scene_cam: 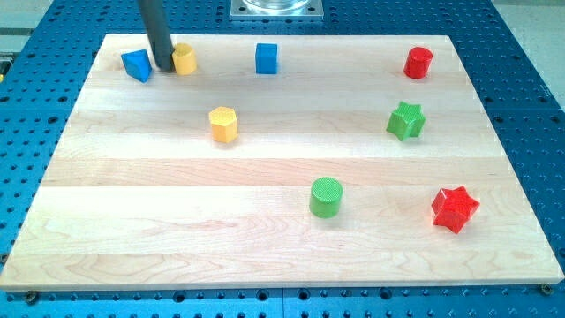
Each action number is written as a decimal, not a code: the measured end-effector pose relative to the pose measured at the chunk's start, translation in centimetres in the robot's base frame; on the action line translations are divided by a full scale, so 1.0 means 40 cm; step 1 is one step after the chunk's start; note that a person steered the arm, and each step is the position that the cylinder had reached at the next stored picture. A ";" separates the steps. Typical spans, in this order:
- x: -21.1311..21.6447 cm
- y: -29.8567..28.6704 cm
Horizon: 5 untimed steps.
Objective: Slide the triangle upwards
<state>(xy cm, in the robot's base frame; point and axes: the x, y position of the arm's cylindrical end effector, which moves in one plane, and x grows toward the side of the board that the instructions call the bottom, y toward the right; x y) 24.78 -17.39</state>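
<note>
A blue triangle block (137, 64) lies near the top left corner of the wooden board (177, 212). My tip (162, 68) stands just right of it, between the triangle and a yellow cylinder block (184, 59). The rod comes down from the view's top edge. The tip looks close to both blocks; I cannot tell whether it touches either one.
A blue cube (267, 58) sits at top middle, a red cylinder (418, 63) at top right. A yellow hexagon (223, 124) lies left of centre. A green star (406, 121), a green cylinder (326, 197) and a red star (455, 209) lie to the right.
</note>
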 end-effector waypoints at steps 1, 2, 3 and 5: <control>0.114 -0.003; 0.219 -0.067; 0.181 -0.149; 0.091 -0.141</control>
<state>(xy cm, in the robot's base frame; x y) 28.41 -23.03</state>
